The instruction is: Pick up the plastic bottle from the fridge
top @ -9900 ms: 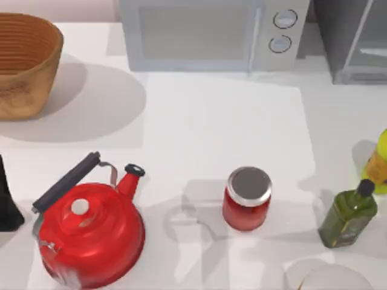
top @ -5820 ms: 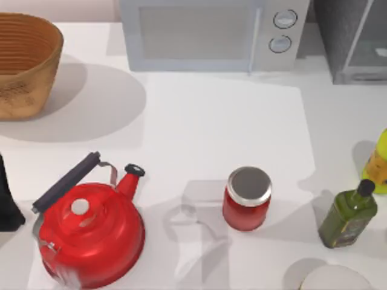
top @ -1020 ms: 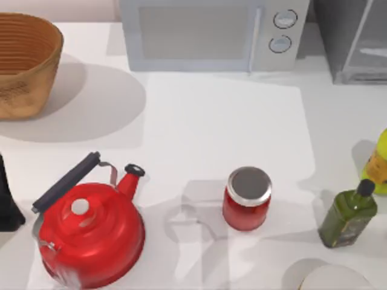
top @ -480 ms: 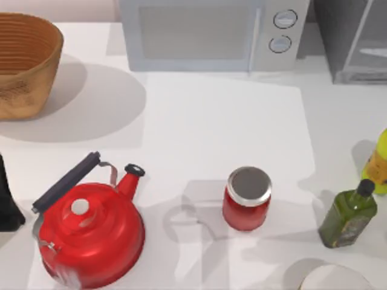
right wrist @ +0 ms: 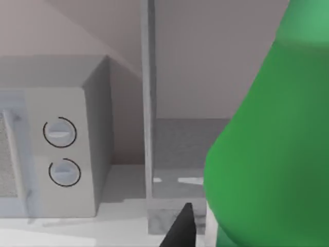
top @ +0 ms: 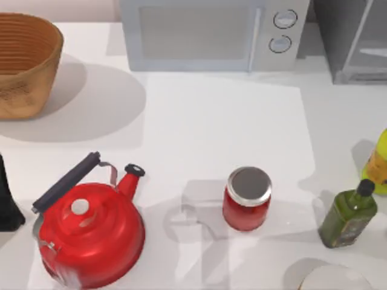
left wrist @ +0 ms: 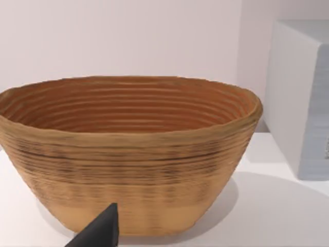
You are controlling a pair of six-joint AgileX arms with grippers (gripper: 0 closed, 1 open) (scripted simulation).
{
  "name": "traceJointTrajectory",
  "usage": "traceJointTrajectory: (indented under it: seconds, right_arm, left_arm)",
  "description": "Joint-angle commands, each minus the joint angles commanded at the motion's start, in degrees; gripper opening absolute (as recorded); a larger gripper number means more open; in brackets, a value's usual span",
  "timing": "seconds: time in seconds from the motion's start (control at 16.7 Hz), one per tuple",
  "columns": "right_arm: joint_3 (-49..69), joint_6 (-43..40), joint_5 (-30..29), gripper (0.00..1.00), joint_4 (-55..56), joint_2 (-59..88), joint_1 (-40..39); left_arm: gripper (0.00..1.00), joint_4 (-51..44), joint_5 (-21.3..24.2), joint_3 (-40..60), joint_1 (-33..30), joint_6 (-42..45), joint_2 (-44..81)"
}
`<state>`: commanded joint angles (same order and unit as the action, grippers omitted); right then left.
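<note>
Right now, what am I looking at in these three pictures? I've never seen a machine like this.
This is a rendered simulation of two AgileX robot arms at a white table. One picture looks down from above; the other two come from cameras on each arm's wrist.

From above you see a wicker basket, a red kettle, a red jar with a metal lid, a dark olive bottle, a yellow bottle, a microwave and, at the far right, the fridge.

The left wrist camera faces the basket, with a dark fingertip at the frame's edge. The right wrist camera faces the microwave knobs and the fridge frame, with a big bright green shape very close, probably the plastic bottle. Whether it is held I cannot tell.
</note>
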<state>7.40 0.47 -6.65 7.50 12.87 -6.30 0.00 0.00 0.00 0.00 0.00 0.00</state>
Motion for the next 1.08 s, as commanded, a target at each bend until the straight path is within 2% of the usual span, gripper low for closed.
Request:
traceJointTrajectory:
  seconds: [0.24, 0.72, 1.08]
  right_arm:
    - [9.3, 0.8, -9.0, 0.0, 9.5, 20.1, -8.5]
    - [29.7, 3.3, -29.0, 0.0, 30.2, 69.8, -28.3]
    - [42.5, 4.7, -40.6, 0.0, 43.3, 94.9, -39.8]
  left_arm:
    - [1.0, 0.0, 0.0, 0.0, 0.0, 0.0, 0.0]
    - [1.0, 0.0, 0.0, 0.0, 0.0, 0.0, 0.0]
    - [1.0, 0.0, 0.0, 0.0, 0.0, 0.0, 0.0]
